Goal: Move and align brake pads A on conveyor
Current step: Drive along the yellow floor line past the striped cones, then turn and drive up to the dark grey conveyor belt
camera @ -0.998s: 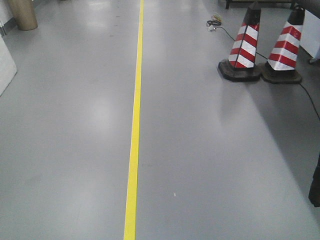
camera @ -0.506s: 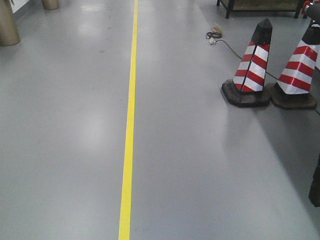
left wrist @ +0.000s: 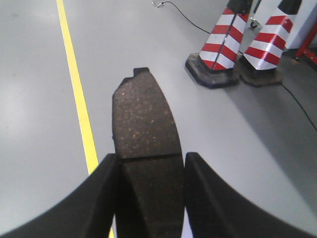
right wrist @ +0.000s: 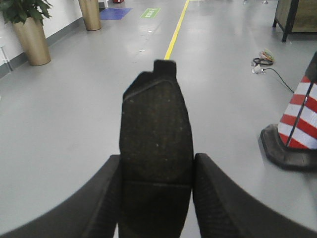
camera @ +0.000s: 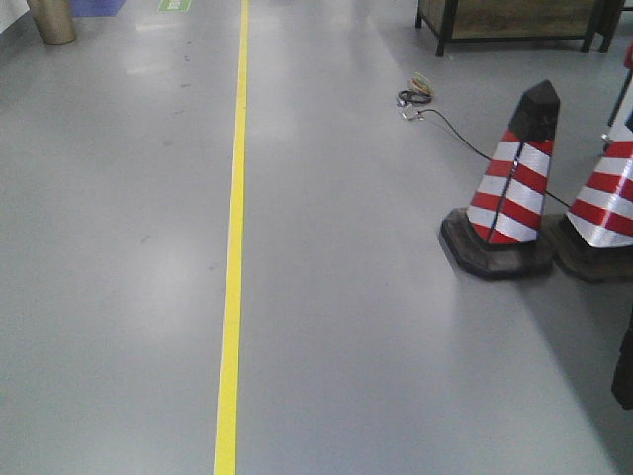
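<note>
Above the grey floor (camera: 396, 327), the left gripper (left wrist: 148, 198) is closed and empty, and so is the right gripper (right wrist: 156, 203). Striped cones (camera: 514, 188) and a yellow line (camera: 232, 257) are seen nearby.

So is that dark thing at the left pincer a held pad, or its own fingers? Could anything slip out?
Its own fingers: they stick out closed, with no brake pad between them. Its speckled face looks rough, so it likely won't slide easily. It looks thick and dense, so it may be heavy for its size.

dark speckled gripper fingers (left wrist: 146, 144), red-white striped cones (camera: 514, 193)
</note>
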Tool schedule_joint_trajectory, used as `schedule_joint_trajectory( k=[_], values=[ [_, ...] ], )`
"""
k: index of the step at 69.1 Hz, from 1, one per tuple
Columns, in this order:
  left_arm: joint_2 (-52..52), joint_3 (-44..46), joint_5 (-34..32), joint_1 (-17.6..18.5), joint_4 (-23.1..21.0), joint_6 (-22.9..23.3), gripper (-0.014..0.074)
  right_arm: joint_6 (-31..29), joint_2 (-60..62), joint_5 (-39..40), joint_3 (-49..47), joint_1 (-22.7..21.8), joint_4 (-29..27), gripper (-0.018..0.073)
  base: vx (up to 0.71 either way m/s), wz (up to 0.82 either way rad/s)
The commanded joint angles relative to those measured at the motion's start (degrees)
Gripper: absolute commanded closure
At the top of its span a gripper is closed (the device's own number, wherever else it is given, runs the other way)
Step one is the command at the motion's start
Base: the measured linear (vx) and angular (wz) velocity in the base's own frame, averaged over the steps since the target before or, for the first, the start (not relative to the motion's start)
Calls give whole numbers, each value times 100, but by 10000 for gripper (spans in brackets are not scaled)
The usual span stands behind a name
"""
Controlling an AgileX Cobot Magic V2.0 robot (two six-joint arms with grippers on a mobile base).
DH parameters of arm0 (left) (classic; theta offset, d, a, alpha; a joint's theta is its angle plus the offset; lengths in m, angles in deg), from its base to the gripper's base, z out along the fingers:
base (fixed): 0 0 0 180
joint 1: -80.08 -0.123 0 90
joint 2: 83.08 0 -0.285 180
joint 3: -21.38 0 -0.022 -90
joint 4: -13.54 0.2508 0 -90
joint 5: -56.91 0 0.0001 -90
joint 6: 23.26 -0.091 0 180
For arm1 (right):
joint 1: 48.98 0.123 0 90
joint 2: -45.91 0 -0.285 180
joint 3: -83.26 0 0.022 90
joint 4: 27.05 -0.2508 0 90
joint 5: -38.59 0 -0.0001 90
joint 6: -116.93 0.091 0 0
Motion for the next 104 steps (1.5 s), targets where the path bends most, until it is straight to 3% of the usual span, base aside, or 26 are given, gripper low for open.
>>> schedule_joint_trajectory(
  k=[1, 72, 104],
  values=[
    [39, 161, -536, 20, 24, 35, 603, -46, -31, 600, -163, -16, 43, 564, 82, 4],
    [39, 161, -563, 20, 24, 35, 603, -46, -31, 606, -163, -16, 44, 564, 72, 7],
    [39, 161, -567, 20, 24, 35, 603, -46, -31, 606, -163, -16, 49, 564, 38, -48]
  ],
)
